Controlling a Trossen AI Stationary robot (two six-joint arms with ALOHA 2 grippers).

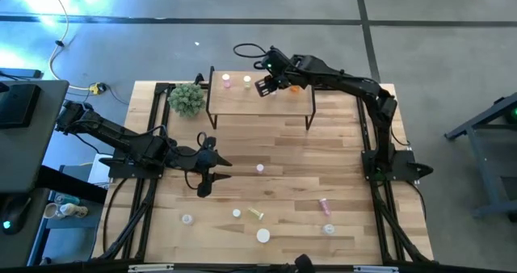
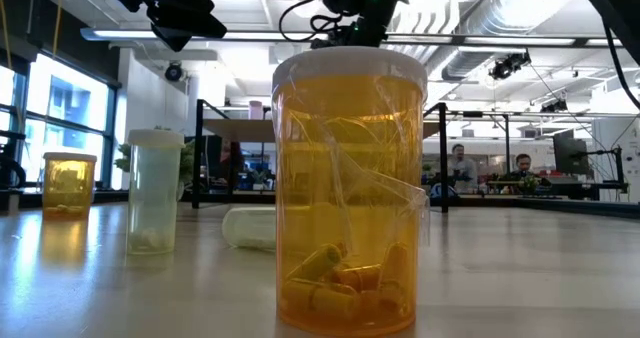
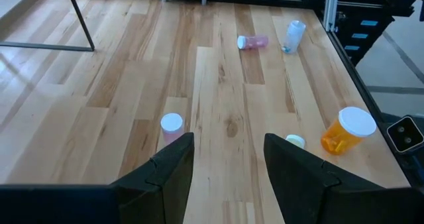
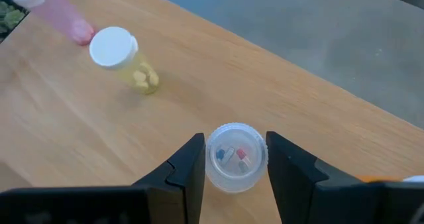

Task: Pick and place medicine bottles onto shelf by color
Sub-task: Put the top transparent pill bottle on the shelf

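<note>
Wooden shelf (image 1: 258, 103) at twelve o'clock: right gripper (image 4: 233, 159) opens above a clear bottle (image 4: 236, 156); left gripper (image 3: 227, 159) gapes, empty, mid-table.

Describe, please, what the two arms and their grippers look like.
Both arms are dark, jointed metal. The left gripper and right gripper each have two black, angular fingers. A black cable loops off the right arm's wrist, where small green lights glow.
</note>
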